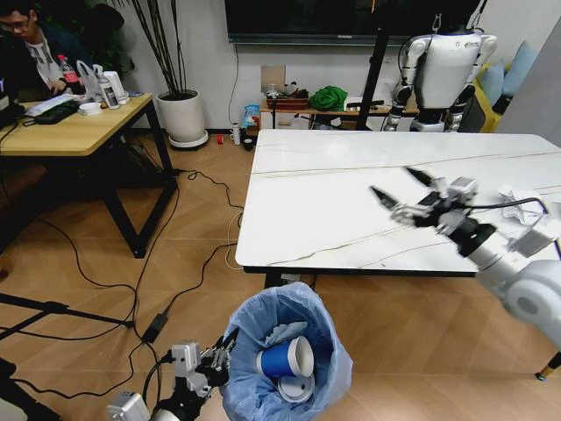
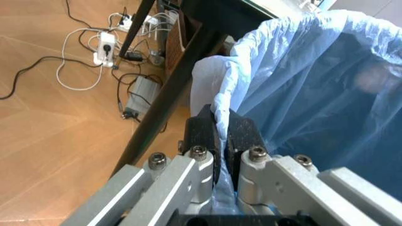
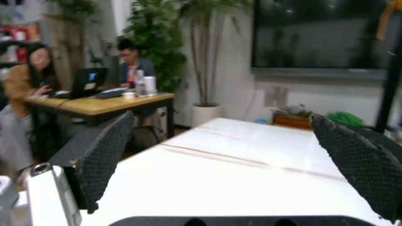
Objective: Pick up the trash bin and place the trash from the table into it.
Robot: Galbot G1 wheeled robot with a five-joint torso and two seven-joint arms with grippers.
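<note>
Left wrist view puts the nearest thing first: the left gripper (image 2: pixel 217 136) has its fingers pinched together on the rim of the bin (image 2: pixel 301 80), with crinkly blue liner bunched between the pads. From the head view the bin (image 1: pixel 285 360) sits low in front of the robot, just off the near edge of the table (image 1: pixel 351 175), and already holds a blue cup (image 1: pixel 287 357) lying on its side with white scraps around it. Farther out, the right gripper (image 1: pixel 405 189) hovers above the marble top with its fingers spread wide and nothing between them; beyond it, near the table's right edge, a crumpled paper wad (image 1: pixel 523 204) waits. The grip looks like the weak point (it may be catching mostly plastic, not the wall), so the liner could slip or tear and let the bin sag or tip, spilling the cup. A soft wad could also squirt out of a careless pinch. The bin itself is small and round, its translucent bag puffed over the rim in loose folds.
</note>
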